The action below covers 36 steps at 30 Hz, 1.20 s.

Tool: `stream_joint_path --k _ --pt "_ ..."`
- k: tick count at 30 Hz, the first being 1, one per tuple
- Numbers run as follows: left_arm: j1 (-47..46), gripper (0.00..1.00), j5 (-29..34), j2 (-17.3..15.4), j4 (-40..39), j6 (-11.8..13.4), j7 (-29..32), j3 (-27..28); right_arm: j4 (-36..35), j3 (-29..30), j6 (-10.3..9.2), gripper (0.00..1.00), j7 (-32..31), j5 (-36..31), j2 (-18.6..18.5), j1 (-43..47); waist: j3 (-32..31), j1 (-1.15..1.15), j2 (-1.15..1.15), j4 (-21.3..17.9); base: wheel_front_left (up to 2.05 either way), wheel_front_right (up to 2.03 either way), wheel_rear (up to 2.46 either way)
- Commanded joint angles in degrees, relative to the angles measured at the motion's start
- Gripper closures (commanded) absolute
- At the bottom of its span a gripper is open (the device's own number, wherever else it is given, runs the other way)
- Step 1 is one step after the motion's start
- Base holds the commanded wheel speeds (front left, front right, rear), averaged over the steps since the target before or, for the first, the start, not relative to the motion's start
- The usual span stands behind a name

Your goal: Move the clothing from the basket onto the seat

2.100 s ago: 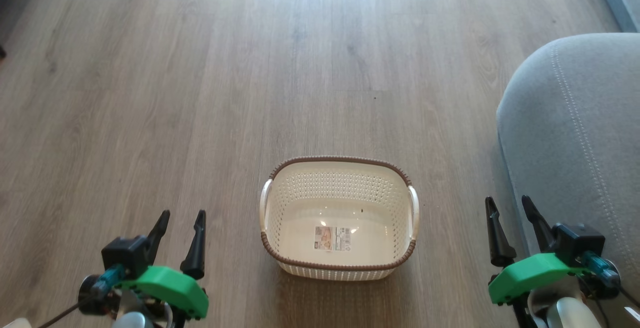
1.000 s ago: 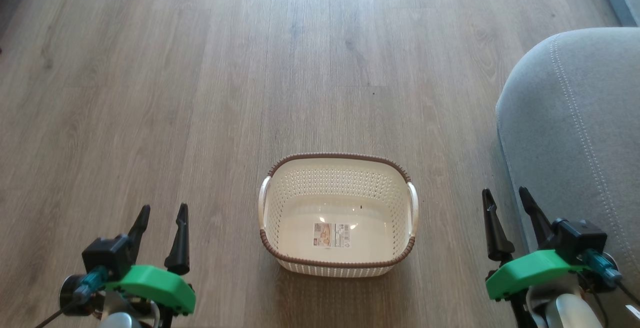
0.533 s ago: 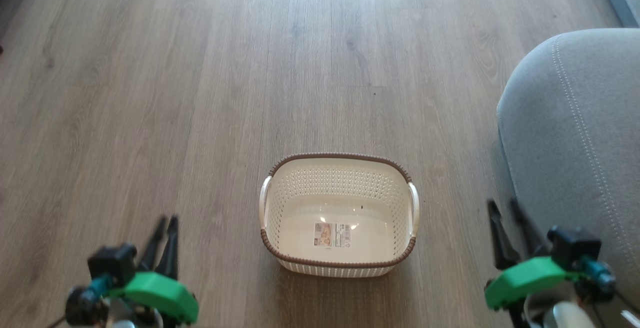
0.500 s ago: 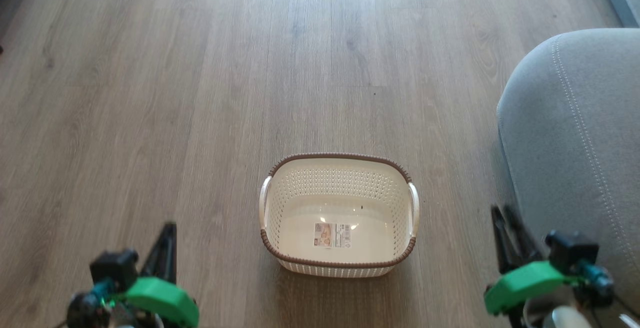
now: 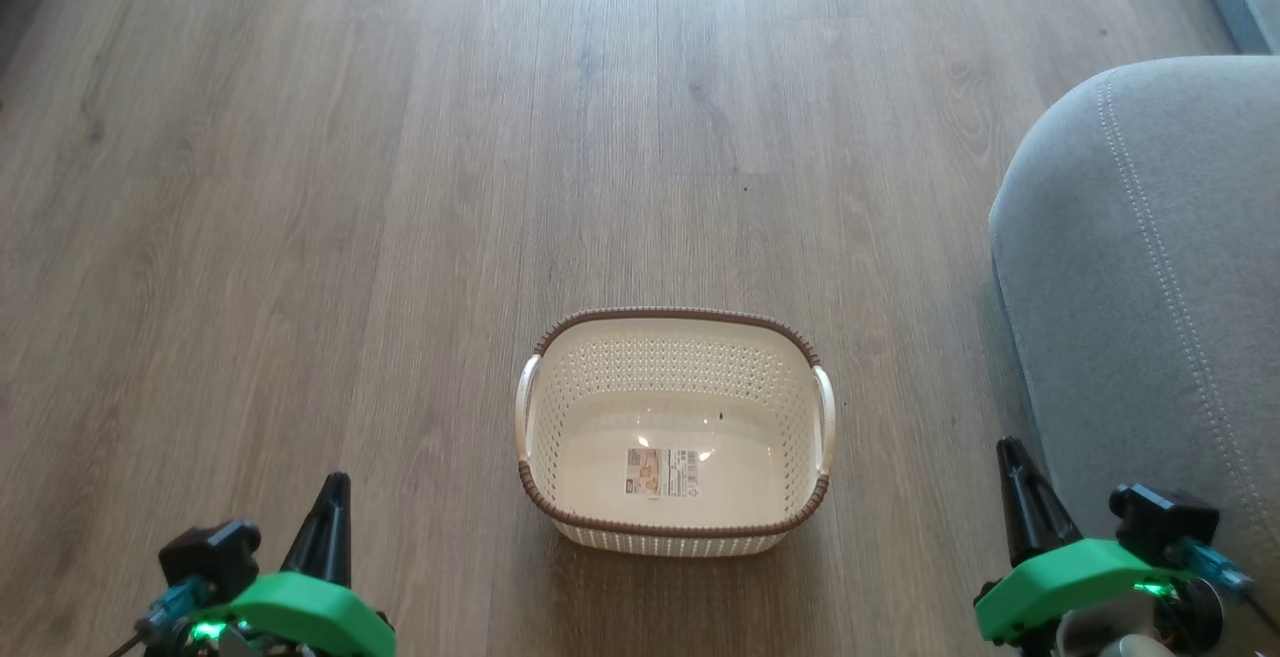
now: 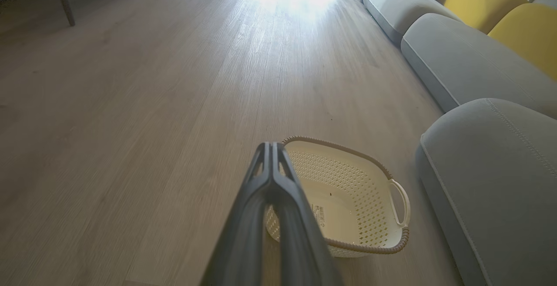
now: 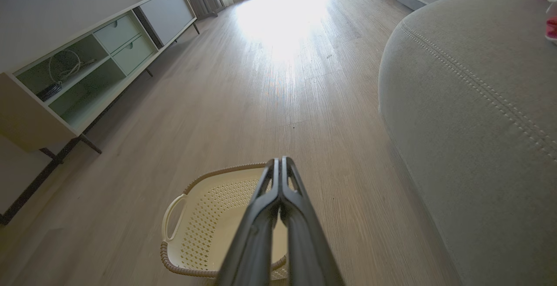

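**Both claws have just closed beside an empty basket**

Seen from the robot's head, looking down at a wood floor (image 5: pixel 400 187).

At the lower left, the left claw (image 5: pixel 334 487) has its two dark fingers pressed together into one spike, with nothing between them. A second ago they stood spread apart, and the claw has since sunk lower in the view.

In the middle, the basket (image 5: pixel 680 318) stands upright on the floor where it was before. It is empty: only the label sticker (image 5: pixel 663 472) shows on its pale bottom.

At the lower right, the right claw (image 5: pixel 1007 452) has made the same change. Its fingers were apart and are now fully together on nothing, and it too sits lower, just beside the seat (image 5: pixel 1150 287).

The grey seat rises along the right edge, near the basket but not touching it. From the right wrist, a sliver of red and white fabric, likely the clothing (image 7: pixel 551 27), lies on the seat's top at the far right edge; most of it is cut off.

With the basket bare and both claws shut and drawn back, the move appears finished, and the arms seem to be settling to rest.
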<state>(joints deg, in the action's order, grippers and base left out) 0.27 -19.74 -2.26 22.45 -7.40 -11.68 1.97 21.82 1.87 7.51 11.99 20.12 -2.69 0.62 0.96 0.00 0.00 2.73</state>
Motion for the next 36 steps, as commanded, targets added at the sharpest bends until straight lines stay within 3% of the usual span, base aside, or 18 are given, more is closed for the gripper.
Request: stream_joint_path --k 1,36 --pt "-2.41 1.00 -1.89 -0.22 -2.23 -0.01 0.27 0.60 -2.12 0.41 0.00 1.00 -0.35 2.00 -0.14 -2.41 -0.01 0.00 0.00 -0.04 0.00 0.00 0.00" --pt "-3.64 1.00 -23.90 -0.35 -4.19 -0.04 5.83 1.81 -3.90 1.73 -0.01 1.00 -6.00 23.86 -0.16 -3.77 -0.25 0.00 0.00 -0.88 0.00 0.00 0.00"
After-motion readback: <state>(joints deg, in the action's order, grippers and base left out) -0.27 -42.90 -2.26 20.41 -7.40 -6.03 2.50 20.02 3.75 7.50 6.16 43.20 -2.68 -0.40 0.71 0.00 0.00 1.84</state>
